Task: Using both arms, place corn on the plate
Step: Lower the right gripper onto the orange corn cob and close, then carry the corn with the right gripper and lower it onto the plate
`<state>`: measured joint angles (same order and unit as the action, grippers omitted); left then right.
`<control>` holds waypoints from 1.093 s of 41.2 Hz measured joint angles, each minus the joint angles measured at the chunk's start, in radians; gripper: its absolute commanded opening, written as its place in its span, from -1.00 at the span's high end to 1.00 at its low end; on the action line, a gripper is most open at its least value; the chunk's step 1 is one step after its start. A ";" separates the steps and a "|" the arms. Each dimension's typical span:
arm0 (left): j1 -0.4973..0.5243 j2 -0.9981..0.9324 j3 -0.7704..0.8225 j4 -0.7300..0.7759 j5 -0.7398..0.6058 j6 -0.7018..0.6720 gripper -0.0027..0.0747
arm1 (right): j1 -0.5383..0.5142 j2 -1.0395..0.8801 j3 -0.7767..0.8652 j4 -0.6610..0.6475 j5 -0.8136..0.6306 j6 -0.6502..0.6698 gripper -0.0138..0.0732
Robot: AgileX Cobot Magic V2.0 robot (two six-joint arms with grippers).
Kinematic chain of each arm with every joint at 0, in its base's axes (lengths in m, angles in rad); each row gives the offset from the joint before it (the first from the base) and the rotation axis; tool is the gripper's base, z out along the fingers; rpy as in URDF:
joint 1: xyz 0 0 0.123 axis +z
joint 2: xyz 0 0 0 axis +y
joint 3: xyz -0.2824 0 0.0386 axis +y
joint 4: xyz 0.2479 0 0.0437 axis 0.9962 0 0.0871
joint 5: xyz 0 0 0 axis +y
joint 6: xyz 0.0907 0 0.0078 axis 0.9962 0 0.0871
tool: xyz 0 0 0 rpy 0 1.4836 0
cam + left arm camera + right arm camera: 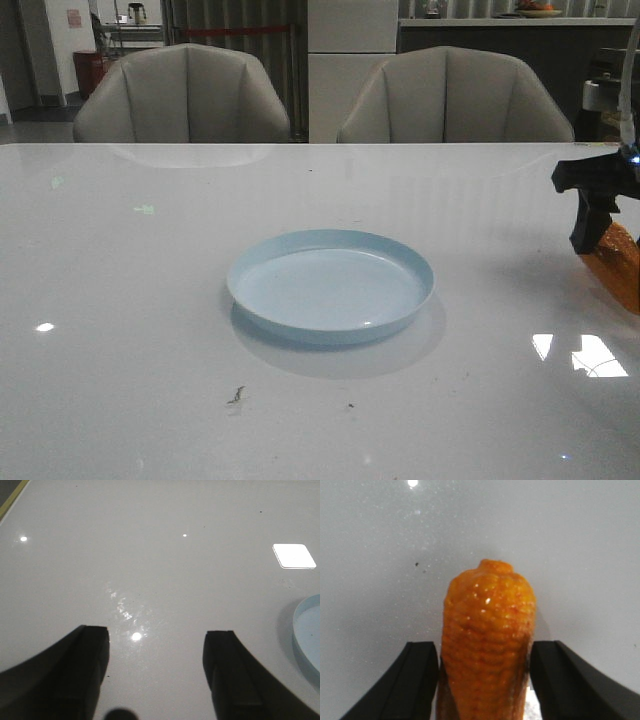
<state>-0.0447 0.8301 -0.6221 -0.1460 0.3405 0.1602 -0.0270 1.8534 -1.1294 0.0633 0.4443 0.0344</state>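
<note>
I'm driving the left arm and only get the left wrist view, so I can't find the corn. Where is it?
Observer: The corn is at the far right of the front view, well to the right of the plate.
Operator: Does the right arm have it?
Observer: The right wrist view shows the right gripper still partly open around the cob, with a finger on each side.
Operator: I only see a sliver of the plate. Is anything on it?
Observer: No, the front view shows the plate empty.
</note>
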 measured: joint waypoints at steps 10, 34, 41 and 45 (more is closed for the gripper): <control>0.000 0.000 0.002 0.000 -0.001 0.000 -0.29 | 0.000 0.034 -0.002 -0.011 -0.002 0.000 -0.10; 0.000 0.000 0.002 0.000 -0.001 0.000 -0.29 | 0.203 0.035 -0.310 -0.016 0.274 -0.096 0.08; 0.000 0.000 0.002 0.000 -0.001 0.000 -0.29 | 0.353 0.035 -0.347 -0.014 0.253 -0.098 0.08; 0.000 0.000 0.002 0.000 -0.001 0.000 -0.29 | 0.436 0.043 -0.347 -0.012 0.243 -0.098 0.08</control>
<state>-0.0447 0.8301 -0.6202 -0.1460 0.3398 0.1602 0.4093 1.8961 -1.4768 0.0508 0.6875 -0.0634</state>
